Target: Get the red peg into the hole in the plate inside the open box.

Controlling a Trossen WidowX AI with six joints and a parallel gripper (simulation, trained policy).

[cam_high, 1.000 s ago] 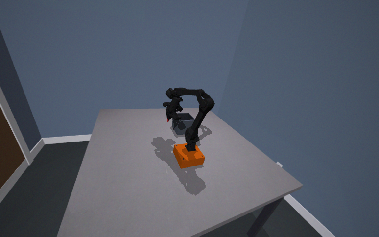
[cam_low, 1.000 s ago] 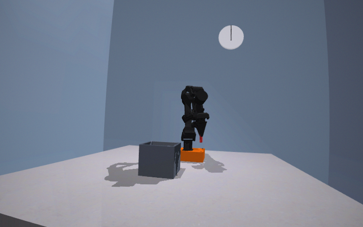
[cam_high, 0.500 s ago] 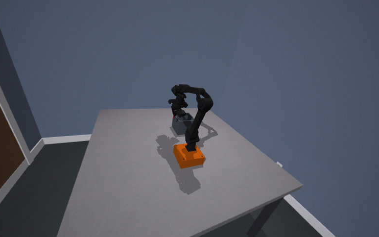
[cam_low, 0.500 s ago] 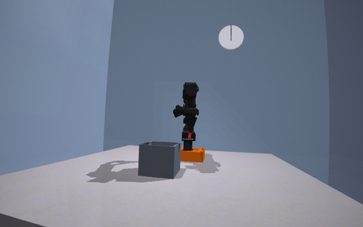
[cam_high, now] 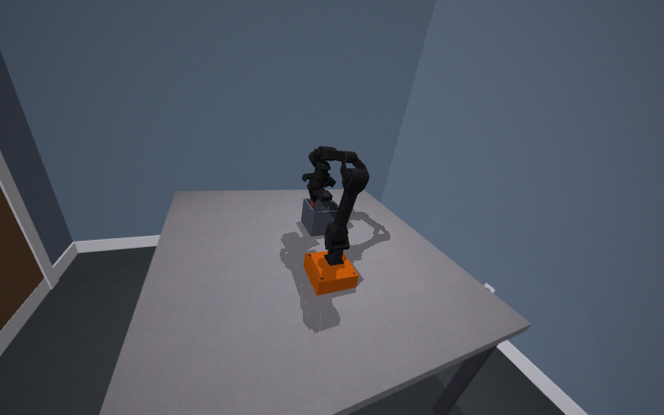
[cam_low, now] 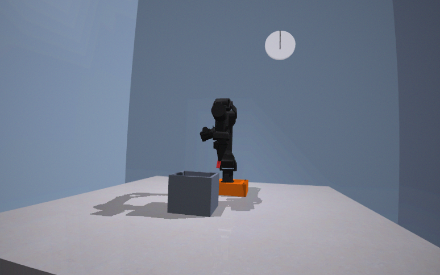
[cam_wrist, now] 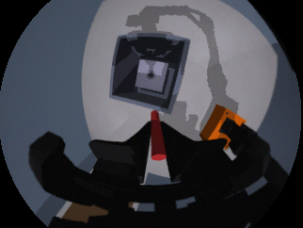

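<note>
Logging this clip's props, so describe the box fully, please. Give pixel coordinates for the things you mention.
The box [cam_high: 311, 221] [cam_low: 189, 195] [cam_wrist: 181, 75] is slate grey, plain-walled and open-topped, matte like painted board or plastic. It stands upright on the table [cam_high: 220, 309] [cam_low: 249, 239] [cam_wrist: 101, 85]. Inside, at the bottom, lies a paler square plate [cam_wrist: 157, 85] with a small dark round hole near its middle. Nothing visibly touches its walls; the red peg isn't in the hole.

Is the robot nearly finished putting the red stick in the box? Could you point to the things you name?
Not yet. The red peg [cam_high: 312, 203] [cam_low: 218, 164] [cam_wrist: 158, 137] is picked up, held in the gripper [cam_high: 316, 201] [cam_low: 218, 161] [cam_wrist: 155, 123] above the table [cam_high: 210, 309] [cam_low: 266, 239] [cam_wrist: 101, 108]. It still has to go down into the open gray box [cam_high: 319, 221] [cam_low: 189, 195] [cam_wrist: 114, 71] and fully into the plate's hole [cam_wrist: 151, 74].
</note>
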